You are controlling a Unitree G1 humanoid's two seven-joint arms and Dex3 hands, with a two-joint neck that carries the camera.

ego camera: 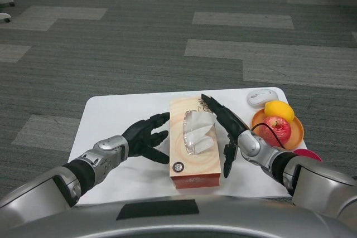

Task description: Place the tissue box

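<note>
Grey striped carpet stretches behind the small white table (111, 115), and you have the tissue box (192, 143) lying flat at its middle, long side running away from you; your left hand (146, 136) sits just beside its left face with fingers spread, holding nothing, while your right hand (224, 129) lies extended along its right edge, also holding nothing. Flanking it this way likely sets up a two-sided squeeze; the plate (300, 132) with its apple (277, 129) and lemon (279, 110) crowds your right forearm, so mind that side.
</note>
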